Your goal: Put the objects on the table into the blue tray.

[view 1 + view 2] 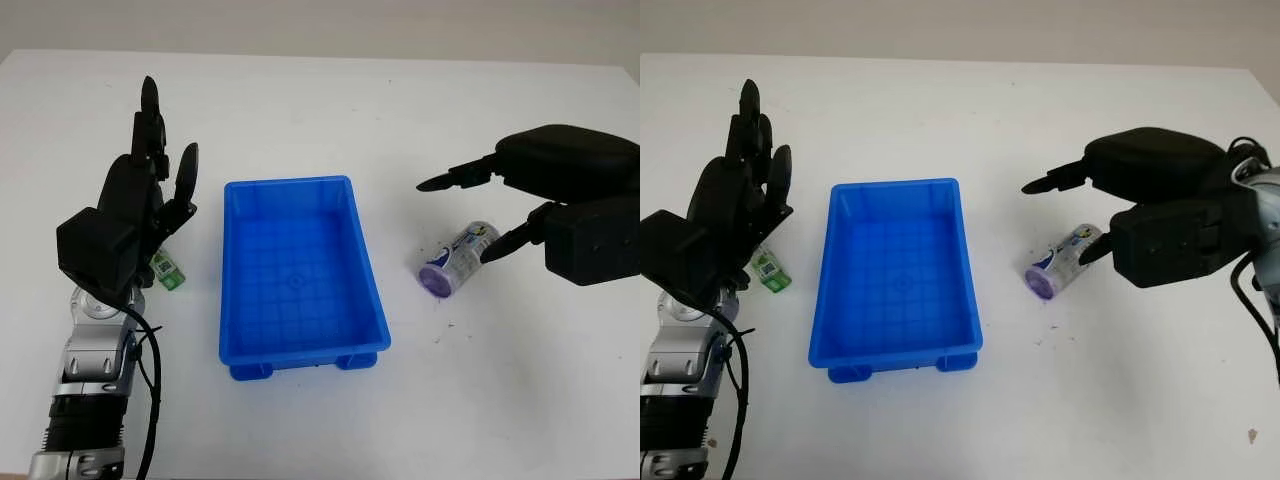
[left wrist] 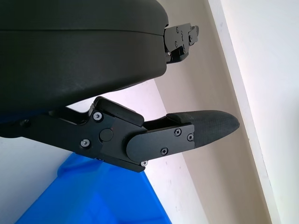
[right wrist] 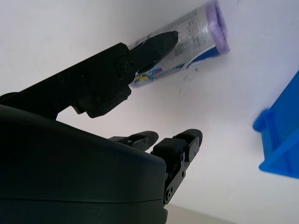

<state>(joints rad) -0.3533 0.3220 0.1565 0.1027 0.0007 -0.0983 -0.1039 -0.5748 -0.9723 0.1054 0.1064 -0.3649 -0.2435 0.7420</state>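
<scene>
Left eye view recorded a white surface point(image 1: 300, 100) bearing a blue tray point(image 1: 297, 275) at centre, its interior holding nothing. Item one: a small cylindrical can point(image 1: 458, 259) with white and purple label, lying on its side on the surface to the right of the tray, apart from it, purple end toward the tray. Item two: a small green and white packet point(image 1: 168, 271), lying on the surface left of the tray, partly hidden behind the left robot hand point(image 1: 150, 190). That hand stood raised, open, fingers pointing away from the robot, holding nothing, just beside the tray's left wall. The right robot hand point(image 1: 480, 215) hung open over the can, upper fingers reaching above and beyond it, the thumb point(image 3: 154, 44) tip at the can's side; whether it touched could not be told from the right wrist view. No grasp had closed on the can. Both items lay outside the tray.
</scene>
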